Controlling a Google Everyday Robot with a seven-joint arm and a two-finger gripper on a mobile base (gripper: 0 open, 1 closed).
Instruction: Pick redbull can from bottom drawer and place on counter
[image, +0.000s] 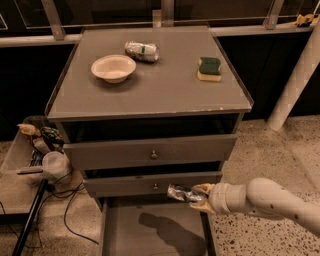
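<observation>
The redbull can is pinched in the claw, roughly level, and is held above the open bottom drawer, just in front of the middle drawer. The pick is judged done, as the can is clear of the drawer floor and only its shadow is seen there. The raise and the setting-down on the worktop are left. Bare surface is offered between the bowl and the sponge.

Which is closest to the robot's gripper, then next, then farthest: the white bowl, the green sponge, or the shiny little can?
1. Redbull can: held in the gripper, above the bottom drawer.
2. Sponge: right side of the counter.
3. Bowl: left side of the counter.
</observation>
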